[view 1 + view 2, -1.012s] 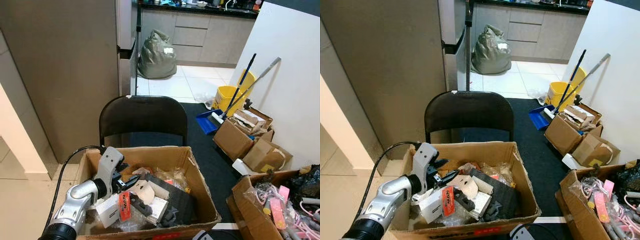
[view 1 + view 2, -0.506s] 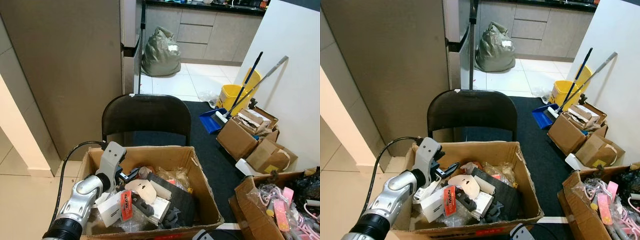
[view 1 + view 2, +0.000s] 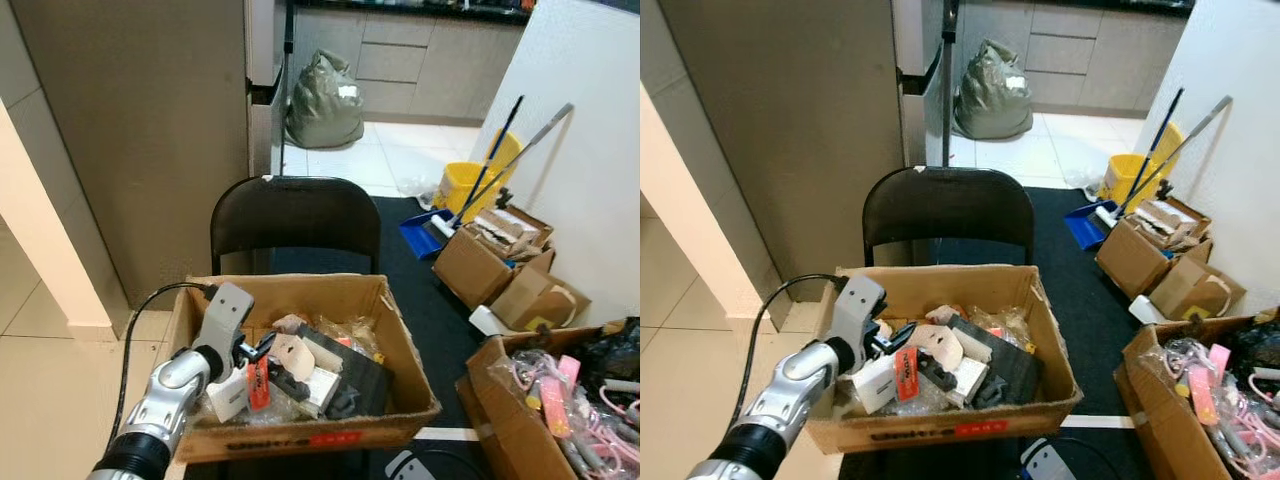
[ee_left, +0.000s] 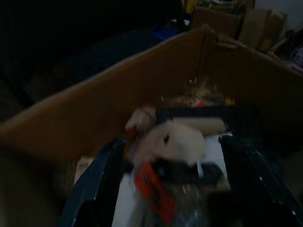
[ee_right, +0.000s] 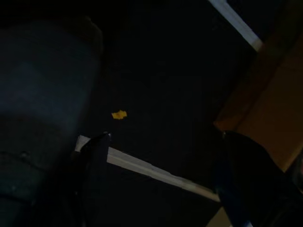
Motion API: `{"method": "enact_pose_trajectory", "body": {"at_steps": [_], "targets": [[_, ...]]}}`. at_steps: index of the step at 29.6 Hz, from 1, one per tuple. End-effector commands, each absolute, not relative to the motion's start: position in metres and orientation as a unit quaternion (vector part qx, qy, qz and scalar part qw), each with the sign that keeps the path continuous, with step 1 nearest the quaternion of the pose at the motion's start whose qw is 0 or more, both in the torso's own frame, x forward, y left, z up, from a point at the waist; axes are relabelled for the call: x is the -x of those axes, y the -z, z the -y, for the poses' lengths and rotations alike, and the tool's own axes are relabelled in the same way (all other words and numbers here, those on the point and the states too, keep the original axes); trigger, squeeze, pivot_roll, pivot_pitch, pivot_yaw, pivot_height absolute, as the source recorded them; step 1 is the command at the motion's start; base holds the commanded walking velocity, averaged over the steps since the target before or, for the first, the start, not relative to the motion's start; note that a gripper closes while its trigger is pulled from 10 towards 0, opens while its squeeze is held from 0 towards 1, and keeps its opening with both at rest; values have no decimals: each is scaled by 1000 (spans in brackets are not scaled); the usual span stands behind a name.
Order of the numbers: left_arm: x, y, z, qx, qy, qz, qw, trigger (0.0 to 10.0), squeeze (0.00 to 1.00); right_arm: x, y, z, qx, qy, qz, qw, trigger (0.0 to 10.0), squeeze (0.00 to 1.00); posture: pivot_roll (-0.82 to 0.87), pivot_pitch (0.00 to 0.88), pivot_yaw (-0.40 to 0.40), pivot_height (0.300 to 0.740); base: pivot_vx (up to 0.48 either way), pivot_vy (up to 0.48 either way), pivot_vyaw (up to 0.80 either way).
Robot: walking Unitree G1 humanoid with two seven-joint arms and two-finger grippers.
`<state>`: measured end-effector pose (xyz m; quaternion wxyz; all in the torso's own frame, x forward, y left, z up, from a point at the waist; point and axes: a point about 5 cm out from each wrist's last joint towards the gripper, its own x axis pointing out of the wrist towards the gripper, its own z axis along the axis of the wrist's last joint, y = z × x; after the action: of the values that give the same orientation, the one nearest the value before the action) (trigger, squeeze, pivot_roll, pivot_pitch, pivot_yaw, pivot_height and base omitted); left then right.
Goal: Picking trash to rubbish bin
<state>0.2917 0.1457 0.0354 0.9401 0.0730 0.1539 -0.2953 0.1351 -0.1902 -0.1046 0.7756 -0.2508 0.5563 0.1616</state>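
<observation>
An open cardboard box (image 3: 290, 287) full of trash stands on the seat of a black folding chair in front of me. Inside it lie a small white carton with a red label (image 3: 235, 390), a pale crumpled paper piece (image 3: 296, 354) and a black flat item (image 3: 352, 376). My left gripper (image 3: 259, 351) reaches into the box's left side, open, just above the white carton. In the left wrist view its fingers (image 4: 97, 189) straddle the pale paper (image 4: 179, 141) and the red label (image 4: 154, 191) without touching them. My right gripper (image 5: 165, 165) hangs idle and open over dark floor.
The back of the black folding chair (image 3: 295, 215) stands right behind the box. Farther back are a tied grey rubbish bag (image 3: 325, 105), a yellow mop bucket (image 3: 462, 188) and a blue dustpan (image 3: 418, 236). Cardboard boxes (image 3: 480, 265) and a box of pink items (image 3: 545, 410) crowd the right side.
The camera has shifted, so the whole scene sits differently in the picture. My left gripper has stayed open over the box's left side and has taken hold of nothing.
</observation>
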Motion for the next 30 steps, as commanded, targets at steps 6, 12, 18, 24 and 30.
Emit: {"method": "enact_pose_trajectory", "body": {"at_steps": [6,12,18,24,30], "targets": [[-274,-5,-160,-63,266,-215,938,10000,0,-130,107,187,242,-166,-564,772,10000,0,181,0,-45,740,-427,0,0],[-243,30,-194,-27,187,-302,934,10000,0,-128,107,187,240,-165,-566,771,10000,0,174,1,-42,740,-424,0,0],[-201,57,-225,26,96,-378,920,10000,0,-126,108,190,243,-164,-569,769,10000,0,169,0,-44,740,-411,0,0],[-148,84,-236,86,9,-454,887,10000,0,-125,108,192,246,-167,-568,768,10000,0,166,0,-45,740,-386,0,0],[-111,100,-232,104,-41,-502,858,10000,0,-126,107,191,246,-177,-567,766,10000,0,158,0,-40,740,-62,0,-104]]}}
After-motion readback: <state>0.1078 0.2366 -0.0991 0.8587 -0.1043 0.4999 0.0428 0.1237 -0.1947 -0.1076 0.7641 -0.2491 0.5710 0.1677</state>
